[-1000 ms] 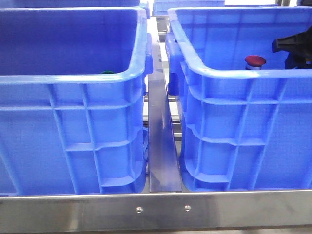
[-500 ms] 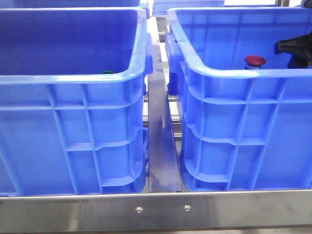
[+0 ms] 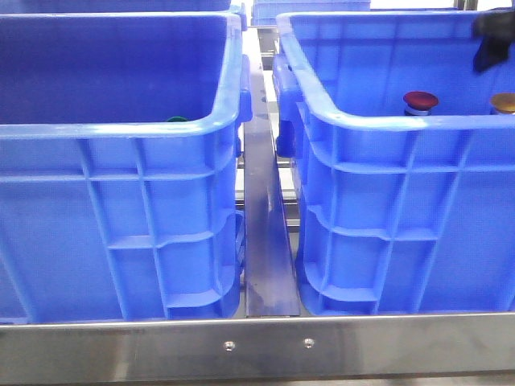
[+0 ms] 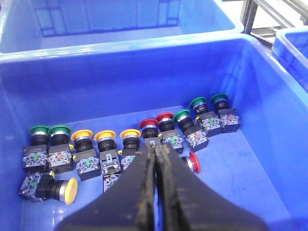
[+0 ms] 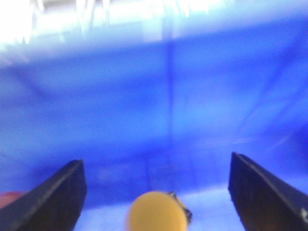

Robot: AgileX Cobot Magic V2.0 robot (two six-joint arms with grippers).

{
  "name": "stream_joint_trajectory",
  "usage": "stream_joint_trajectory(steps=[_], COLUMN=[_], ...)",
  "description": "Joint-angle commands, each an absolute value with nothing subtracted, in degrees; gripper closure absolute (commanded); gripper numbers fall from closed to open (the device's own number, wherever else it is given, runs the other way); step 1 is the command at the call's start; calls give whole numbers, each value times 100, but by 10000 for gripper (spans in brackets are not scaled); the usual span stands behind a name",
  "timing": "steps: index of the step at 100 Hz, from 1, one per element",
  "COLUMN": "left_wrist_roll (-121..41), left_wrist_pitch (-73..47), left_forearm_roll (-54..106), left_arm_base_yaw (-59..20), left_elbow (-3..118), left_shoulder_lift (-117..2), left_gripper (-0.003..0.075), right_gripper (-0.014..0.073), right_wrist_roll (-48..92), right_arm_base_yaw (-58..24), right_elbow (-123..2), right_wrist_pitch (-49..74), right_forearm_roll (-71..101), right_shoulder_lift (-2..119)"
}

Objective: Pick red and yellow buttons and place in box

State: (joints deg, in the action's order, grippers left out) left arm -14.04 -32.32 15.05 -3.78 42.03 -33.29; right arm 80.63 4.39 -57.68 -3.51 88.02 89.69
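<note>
Two buttons sat in the box [image 3: 386, 121] on my right side: the red button [image 3: 421, 100] near the middle of the near wall, and the yellow button [image 3: 504, 102] beside it but apart, at the edge of the front view. Both stood cap-up, as far as the rim let me see.

My right gripper [image 5: 155, 161] hung above the yellow one with its fingers spread wide and nothing between them. The wrist view showed the orange-yellow cap below and between the two fingertips, untouched (that picture was heavily blurred, so I could not tell how high I was). In the front view the same hand showed only as a dark shape up by the far rim.

My left gripper [image 4: 155, 154] was pressed shut on nothing, hovering over the left crate [image 3: 121, 129], where a row of spare buttons [image 4: 103, 144] in green, yellow and red lay on the floor.

I judged the placing done and the step in hand to be getting my right hand clear. To do it well I needed to rise straight up, keep the fingers apart so neither pad brushed the yellow cap, and turn away only once above the rim. A sideways drift low down could have tipped the yellow button or nudged it into the red one.
</note>
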Motion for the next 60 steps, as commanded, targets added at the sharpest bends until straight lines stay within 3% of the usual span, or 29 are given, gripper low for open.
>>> stream_joint_trajectory(steps=[1, 42, 60], left_wrist_roll=[-1357, -1357, -1357], left_wrist_pitch=[-2799, -2799, -2799], left_forearm_roll=[1608, 1608, 1608], left_arm_base_yaw=[-372, -372, -372], left_elbow=[4349, 4349, 4349], left_shoulder_lift=[-3328, -3328, -3328], left_gripper=[741, 741, 741], right_gripper=[-32, -27, 34], right_wrist_roll=[8121, 8121, 8121], right_arm_base_yaw=[478, 478, 478], right_elbow=[-5726, -4289, -3730], right_wrist_pitch=[-308, 701, 844], right_forearm_roll=[8851, 8860, 8860], right_shoulder_lift=[8308, 5699, 4689])
